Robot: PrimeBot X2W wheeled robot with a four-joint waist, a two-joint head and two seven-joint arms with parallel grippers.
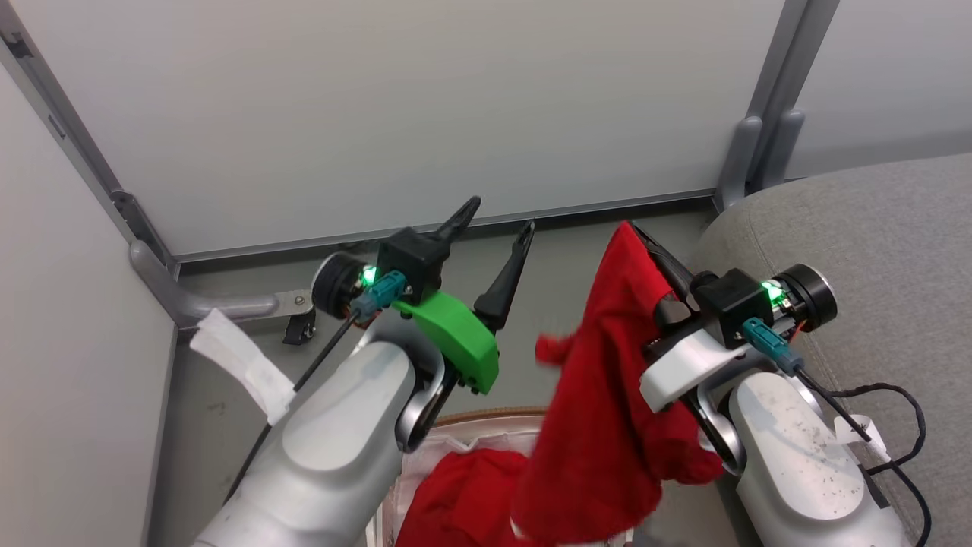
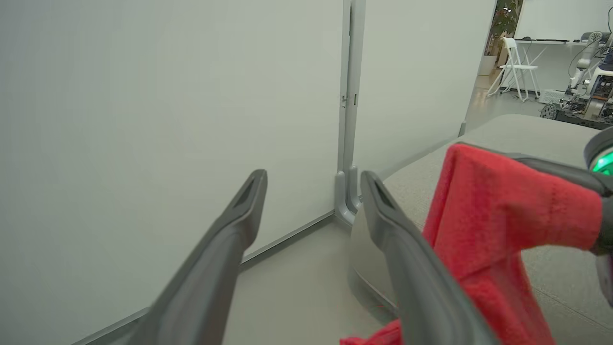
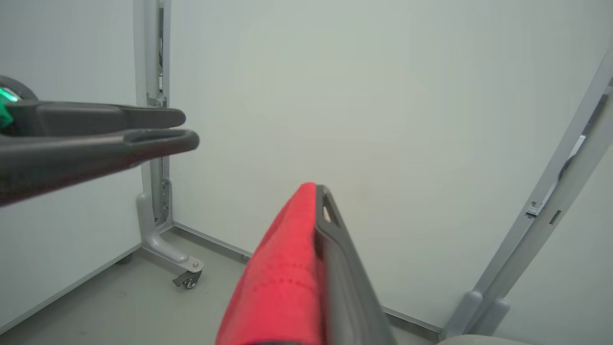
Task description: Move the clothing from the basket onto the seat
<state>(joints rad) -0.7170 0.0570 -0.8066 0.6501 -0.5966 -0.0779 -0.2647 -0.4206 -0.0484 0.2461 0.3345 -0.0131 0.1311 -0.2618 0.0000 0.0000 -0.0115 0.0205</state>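
Note:
My right gripper (image 1: 630, 229) is shut on a red garment (image 1: 607, 380), which drapes over its fingers and hangs down above the basket (image 1: 486, 416). More red clothing (image 1: 463, 501) lies inside the basket at the bottom edge of the head view. The grey seat (image 1: 873, 228) rises just right of my right arm. My left gripper (image 1: 495, 220) stands open and empty, left of the hanging garment. The left wrist view has the open left gripper (image 2: 312, 184) beside the garment (image 2: 479, 215) and the seat (image 2: 527, 129). In the right wrist view, cloth (image 3: 278, 278) covers one finger of the right gripper (image 3: 313, 189).
White partition panels (image 1: 418, 114) close off the back and left, on grey posts with a caster foot (image 3: 187, 280). A strip of white tape (image 1: 243, 365) hangs at the left. A black cable (image 1: 896, 425) loops from my right arm. A folding chair (image 2: 519, 67) stands far off.

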